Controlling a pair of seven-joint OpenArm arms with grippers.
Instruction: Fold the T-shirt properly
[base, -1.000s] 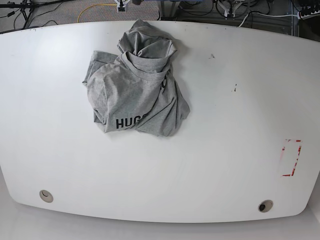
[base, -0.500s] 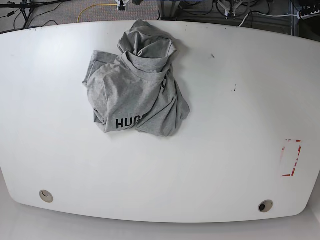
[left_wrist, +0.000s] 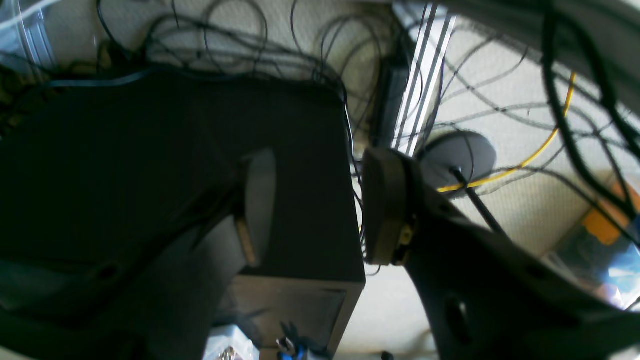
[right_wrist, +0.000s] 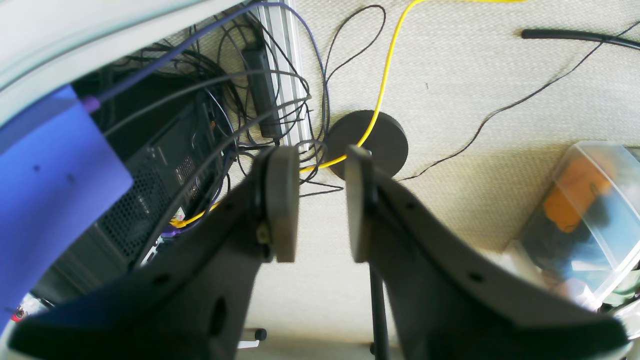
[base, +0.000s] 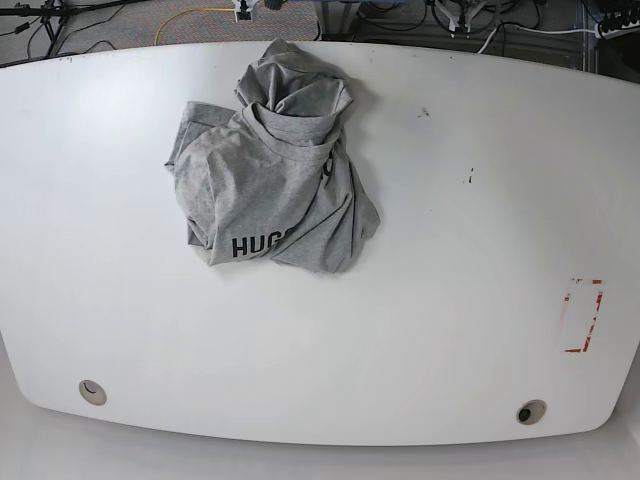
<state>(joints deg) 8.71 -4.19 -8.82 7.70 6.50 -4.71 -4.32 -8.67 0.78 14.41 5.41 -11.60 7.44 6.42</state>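
Observation:
A grey T-shirt (base: 270, 175) with black lettering lies crumpled in a heap on the white table (base: 420, 300), towards the far left of its middle. Neither arm shows in the base view. In the left wrist view my left gripper (left_wrist: 315, 205) is open with nothing between its pads, hanging off the table over cables and a dark box. My right gripper (right_wrist: 314, 207) shows in the right wrist view with its jaws a little apart and empty, above the floor and a round black stand base.
A red tape outline (base: 582, 315) marks the table's right side. Two round cable holes (base: 92, 392) (base: 530, 412) sit near the front edge. Cables lie on the floor beyond the far edge (base: 200, 15).

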